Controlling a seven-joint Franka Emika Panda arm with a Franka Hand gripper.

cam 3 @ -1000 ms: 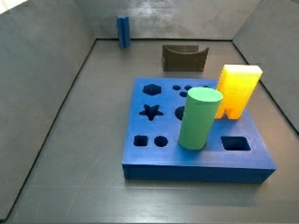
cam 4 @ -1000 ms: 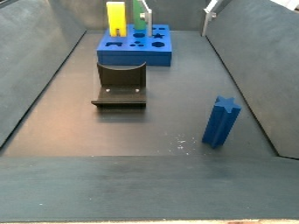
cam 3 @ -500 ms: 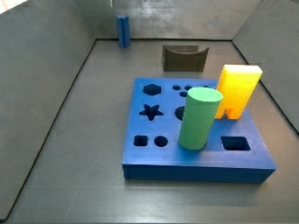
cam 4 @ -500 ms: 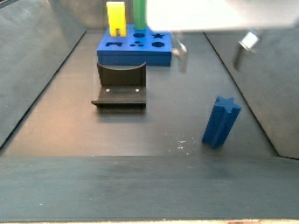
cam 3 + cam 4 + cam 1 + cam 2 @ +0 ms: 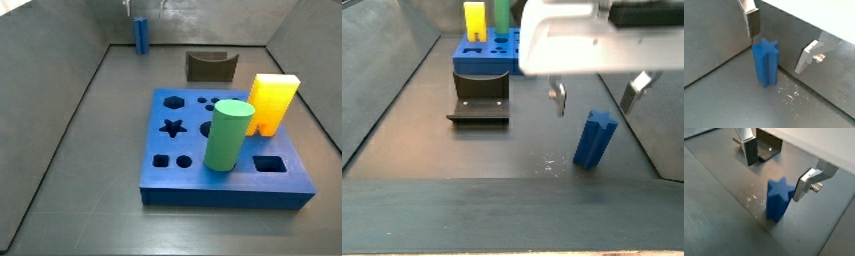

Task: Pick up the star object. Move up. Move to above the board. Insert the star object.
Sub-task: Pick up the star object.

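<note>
The tool [image 5: 596,94] has dropped over the star object [image 5: 593,138] (apparently ungrasped).

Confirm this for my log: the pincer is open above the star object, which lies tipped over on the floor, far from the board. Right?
Not quite. The star object stands upright on the floor, as a side view shows; it is not tipped over. The rest holds: the pincer is open above it, fingers apart on either side, and the board sits far off.
</note>
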